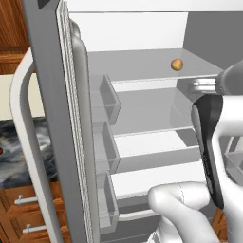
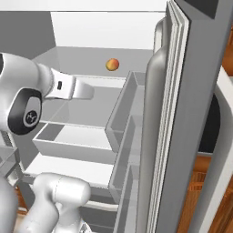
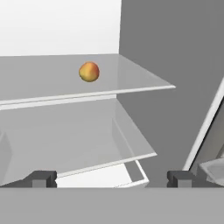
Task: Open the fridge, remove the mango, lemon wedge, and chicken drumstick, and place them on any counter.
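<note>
The fridge (image 1: 52, 118) stands open, both doors swung wide and its white interior exposed. The mango (image 1: 176, 64) (image 2: 112, 64) (image 3: 89, 71), small and orange-yellow, sits alone on the upper glass shelf (image 3: 131, 83) toward the front. My gripper (image 3: 111, 179) is open in front of the fridge, below and in front of the mango, well short of it, with nothing between its fingers (image 3: 41, 178). The lemon wedge and the chicken drumstick are out of view. A strip of black marbled counter (image 1: 14, 152) shows left of the left door.
Door bins (image 1: 109, 99) (image 2: 127, 104) line both open doors. A lower glass shelf (image 3: 87, 144) lies ahead of the gripper, with a white drawer (image 2: 68, 141) below it. Wooden cabinets (image 1: 23, 209) sit under the counter. The right door (image 2: 191, 113) stands close beside the arm.
</note>
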Available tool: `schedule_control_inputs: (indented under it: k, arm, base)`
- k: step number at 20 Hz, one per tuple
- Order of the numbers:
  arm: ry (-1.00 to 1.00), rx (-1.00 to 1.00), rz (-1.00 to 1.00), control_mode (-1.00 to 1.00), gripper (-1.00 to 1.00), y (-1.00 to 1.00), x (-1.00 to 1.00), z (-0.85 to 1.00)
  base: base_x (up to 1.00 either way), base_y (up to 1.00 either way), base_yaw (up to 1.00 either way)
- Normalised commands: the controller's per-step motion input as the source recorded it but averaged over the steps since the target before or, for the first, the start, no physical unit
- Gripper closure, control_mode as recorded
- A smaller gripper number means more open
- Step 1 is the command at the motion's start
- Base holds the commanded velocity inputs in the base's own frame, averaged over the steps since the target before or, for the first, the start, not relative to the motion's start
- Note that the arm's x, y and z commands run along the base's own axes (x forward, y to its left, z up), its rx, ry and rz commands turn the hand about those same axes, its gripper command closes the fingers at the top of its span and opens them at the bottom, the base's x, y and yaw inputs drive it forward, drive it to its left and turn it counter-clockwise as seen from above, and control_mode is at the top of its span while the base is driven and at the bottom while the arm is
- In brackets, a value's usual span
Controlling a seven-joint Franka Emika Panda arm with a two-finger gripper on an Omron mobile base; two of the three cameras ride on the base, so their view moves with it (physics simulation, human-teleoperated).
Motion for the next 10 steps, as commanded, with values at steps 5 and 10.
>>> schedule_control_inputs:
  k: [5,10]
  arm:
    - [0.07,0.0,0.0,-1.0,-1.0,-0.11,0.36,-0.05]
    - [0.1,0.0,-0.01,-1.0,-1.0,0.0,0.56,-0.02]
  base:
    - [0.0,0.0,0.0]
    - [0.0,0.0,0.0]
